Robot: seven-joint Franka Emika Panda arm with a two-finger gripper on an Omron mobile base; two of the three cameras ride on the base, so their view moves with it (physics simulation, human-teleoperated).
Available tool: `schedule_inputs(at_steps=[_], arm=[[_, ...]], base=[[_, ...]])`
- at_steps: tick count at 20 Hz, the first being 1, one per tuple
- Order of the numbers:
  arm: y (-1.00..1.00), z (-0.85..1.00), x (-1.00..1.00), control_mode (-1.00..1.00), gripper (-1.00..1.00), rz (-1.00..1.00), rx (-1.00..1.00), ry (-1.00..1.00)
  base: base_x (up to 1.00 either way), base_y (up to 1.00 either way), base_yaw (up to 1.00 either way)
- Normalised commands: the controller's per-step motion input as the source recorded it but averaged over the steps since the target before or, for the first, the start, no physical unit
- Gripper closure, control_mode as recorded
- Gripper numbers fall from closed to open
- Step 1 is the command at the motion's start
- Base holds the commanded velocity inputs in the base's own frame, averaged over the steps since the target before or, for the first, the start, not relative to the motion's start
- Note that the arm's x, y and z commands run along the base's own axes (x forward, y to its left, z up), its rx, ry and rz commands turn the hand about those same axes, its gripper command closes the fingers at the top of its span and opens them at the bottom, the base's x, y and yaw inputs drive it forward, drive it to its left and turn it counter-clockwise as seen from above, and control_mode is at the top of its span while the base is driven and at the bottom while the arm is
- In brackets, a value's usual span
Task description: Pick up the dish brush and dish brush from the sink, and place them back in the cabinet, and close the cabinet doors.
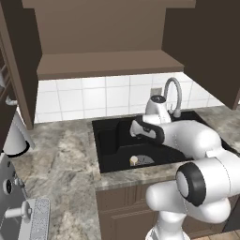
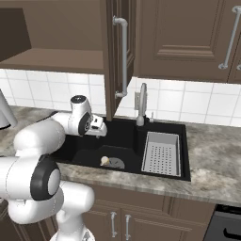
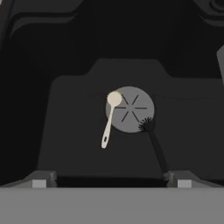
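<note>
Grey stone desk (image 1: 65, 154) around black sink (image 2: 123, 129), both brushes flat by the drain (image 3: 130, 109), whitish dish brush (image 3: 109, 119) left, black dish brush (image 3: 155, 144) right, pincer (image 3: 111, 183) released above; slim handles likely slipping from an off-centre pinch.

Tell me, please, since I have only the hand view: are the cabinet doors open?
Observer: Yes, both cabinet doors are swung wide open.
Operator: Is there anything in the sink besides the brushes?
Observer: A grey perforated tray sits in the right part of the sink.
Operator: Where is the gripper relative to the faucet?
Observer: The gripper hangs over the left basin, left of the faucet, holding nothing.
</note>
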Motion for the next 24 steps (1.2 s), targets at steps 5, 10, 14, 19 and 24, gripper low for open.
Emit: schedule_inputs(at_steps=[5, 10, 14, 19, 24], arm=[[0.0, -0.24, 0.27, -1.0, -1.0, 0.0, 0.0, 0.0], [0.0, -0.23, 0.25, -1.0, -1.0, 0.0, 0.0, 0.06], [0.0, -0.26, 0.18, -1.0, -1.0, 0.0, 0.0, 0.1], [0.0, -0.27, 0.08, -1.0, -1.0, 0.0, 0.0, 0.04], [0.0, -0.25, 0.07, -1.0, -1.0, 0.0, 0.0, 0.0]], base=[[0.0, 0.0, 0.0], [0.0, 0.0, 0.0], [0.0, 0.0, 0.0], [0.0, 0.0, 0.0], [0.0, 0.0, 0.0]])
